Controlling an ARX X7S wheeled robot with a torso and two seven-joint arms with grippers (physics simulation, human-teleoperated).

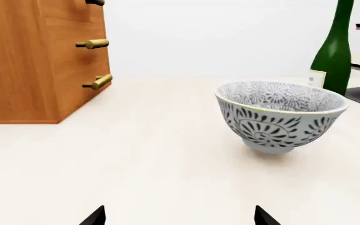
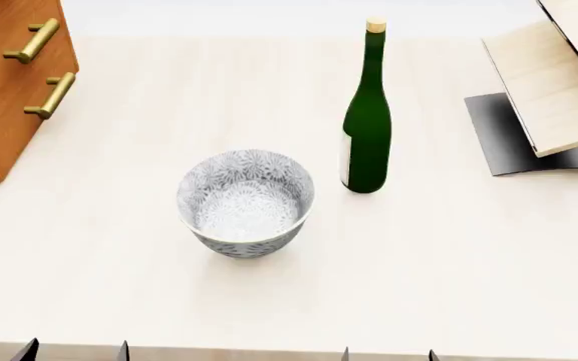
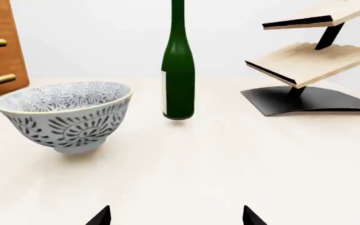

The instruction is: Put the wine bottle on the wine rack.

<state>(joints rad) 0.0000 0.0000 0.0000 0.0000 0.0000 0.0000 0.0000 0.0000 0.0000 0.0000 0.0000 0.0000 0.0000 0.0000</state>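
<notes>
The wine bottle [image 2: 367, 128] stands upright on the pale table, dark green with a tan cork and a pale label; it also shows in the right wrist view [image 3: 178, 70] and partly in the left wrist view [image 1: 333, 51]. The wine rack [image 2: 555, 83] stands at the far right, two slanted light-wood boards on a dark base [image 3: 308, 58]. Both grippers hover low at the table's near edge, far from the bottle. My left gripper [image 2: 73, 352] [image 1: 178, 216] is open and empty. My right gripper [image 2: 387, 355] [image 3: 176, 216] is open and empty too.
A grey patterned bowl [image 2: 246, 201] [image 1: 280, 115] [image 3: 67, 115] sits near the middle, left of and nearer than the bottle. A brown cabinet with brass handles [image 2: 13, 68] [image 1: 39, 61] stands at the far left.
</notes>
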